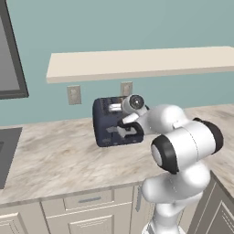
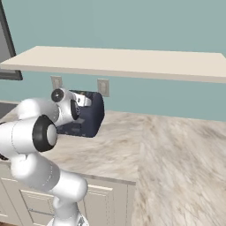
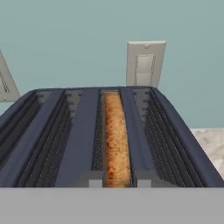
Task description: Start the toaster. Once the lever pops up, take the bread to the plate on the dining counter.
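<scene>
Your gripper (image 1: 129, 130) is open at the toaster (image 1: 106, 122) front on the counter (image 1: 55, 155); the bread (image 3: 115, 135) sits low in its slot. You're at the lever step: press down, then wait

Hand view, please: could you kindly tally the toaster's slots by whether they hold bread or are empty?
Slots in the toaster holding bread: 1
Empty slots: 3
Total slots: 4
</scene>
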